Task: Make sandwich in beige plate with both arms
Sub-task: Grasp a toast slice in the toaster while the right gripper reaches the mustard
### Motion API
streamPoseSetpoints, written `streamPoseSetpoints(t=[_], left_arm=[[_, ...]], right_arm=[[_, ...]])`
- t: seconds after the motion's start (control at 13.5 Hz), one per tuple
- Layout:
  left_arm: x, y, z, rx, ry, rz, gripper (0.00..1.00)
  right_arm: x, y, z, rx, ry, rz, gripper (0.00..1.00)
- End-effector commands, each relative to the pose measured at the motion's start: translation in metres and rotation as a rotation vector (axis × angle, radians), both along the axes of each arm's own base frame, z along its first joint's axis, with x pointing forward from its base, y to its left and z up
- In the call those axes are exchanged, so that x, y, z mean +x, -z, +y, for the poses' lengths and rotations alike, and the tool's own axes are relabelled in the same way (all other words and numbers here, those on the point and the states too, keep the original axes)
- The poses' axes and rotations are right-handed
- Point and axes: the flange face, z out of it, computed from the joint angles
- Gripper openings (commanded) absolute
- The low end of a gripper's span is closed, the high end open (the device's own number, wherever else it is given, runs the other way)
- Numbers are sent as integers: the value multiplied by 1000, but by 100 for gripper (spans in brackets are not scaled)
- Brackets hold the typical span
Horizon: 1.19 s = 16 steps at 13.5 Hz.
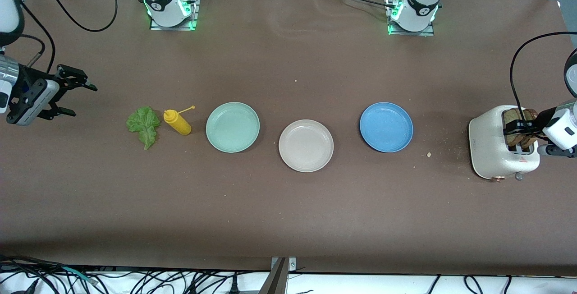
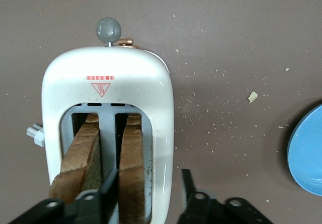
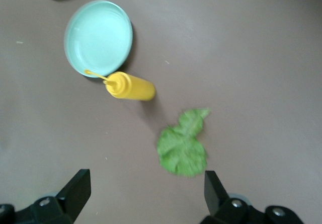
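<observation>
Your left gripper (image 2: 146, 196): over toaster (image 1: 496, 149), fingers spread astride one bread slice (image 2: 132, 168). Your right gripper (image 1: 67, 98): spread wide, empty, over table's right-arm end beside lettuce (image 1: 143, 125). Beige plate (image 1: 306, 145) bare.

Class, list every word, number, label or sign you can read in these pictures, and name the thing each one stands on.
Toaster: a red triangle sign with wavy lines inside; no letters.
Toaster, just above the triangle: a short red line of print, too small to read.
Toaster's side: faint lettering, too small to read.
Nothing else carries text.

Red triangle sign on toaster (image 2: 108, 113)
</observation>
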Motion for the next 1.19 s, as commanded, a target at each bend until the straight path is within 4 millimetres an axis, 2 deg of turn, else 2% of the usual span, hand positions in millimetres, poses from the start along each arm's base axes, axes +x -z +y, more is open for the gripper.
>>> streamPoseSetpoints(t=[0.0,0.07,0.15,0.3,0.45,0.67,0.89,0.97,1.04,1.11], left_arm=[[-1,1,1,15,29,-3,33],[-1,1,2,16,28,-1,25],[-1,0,4,32,39,2,11],[-1,-4,7,71,71,7,1],[0,-6,9,73,82,4,0],[7,-24,9,82,96,-23,0],[15,-55,10,85,135,-43,0],[18,-72,7,87,144,-42,0],[20,-88,5,85,144,-38,0],[22,-105,2,82,146,-38,0]], right_arm=[[-4,41,-14,166,-166,-75,100],[-4,53,-14,213,-230,-112,100],[-2,66,-14,258,-268,-136,100],[0,97,-18,367,-281,-148,100],[-6,155,-30,493,-282,-92,100],[-5,230,-26,680,-377,-261,100],[2,274,-9,808,-418,-397,100],[3,289,-3,838,-438,-409,100],[2,304,12,892,-447,-424,100],[2,312,20,916,-460,-462,100]])
